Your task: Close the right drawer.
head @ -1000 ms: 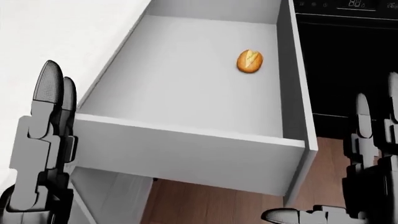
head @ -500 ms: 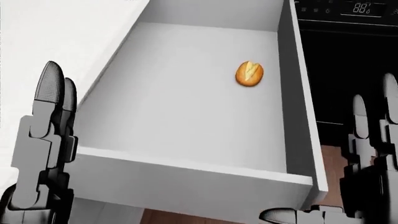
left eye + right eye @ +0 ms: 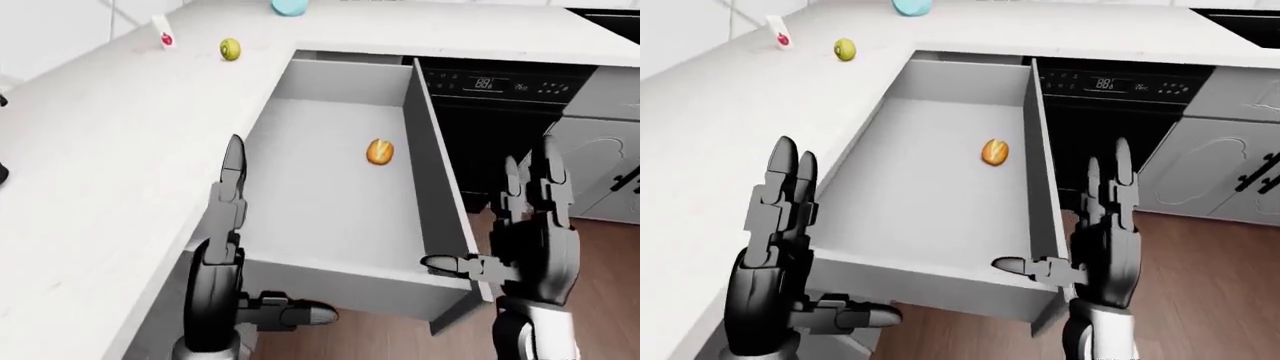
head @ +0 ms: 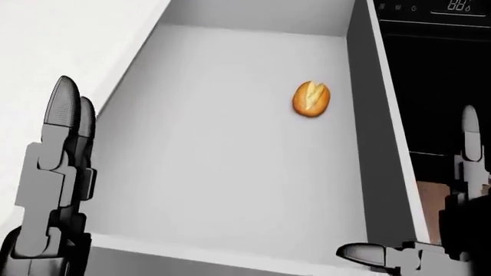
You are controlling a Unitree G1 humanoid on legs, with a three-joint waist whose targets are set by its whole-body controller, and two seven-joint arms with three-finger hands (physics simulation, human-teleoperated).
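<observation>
The right drawer [image 3: 330, 187] stands pulled far out from under the white table [image 3: 110, 142], its pale grey floor bare but for a small bread roll [image 3: 380, 151] lying near its right wall, toward the top of the left-eye view. The left hand [image 3: 775, 247] is raised at the drawer's lower-left corner, fingers straight and spread, thumb pointing right beneath the front panel, holding nothing. The right hand [image 3: 1100, 240] stands just beside the lower-right corner, equally open, its thumb reaching left against the front panel. A black oven [image 3: 500, 127] sits right of the drawer. On the table, close together, lie a yellow-green fruit [image 3: 230, 49] and a small card [image 3: 165, 40].
</observation>
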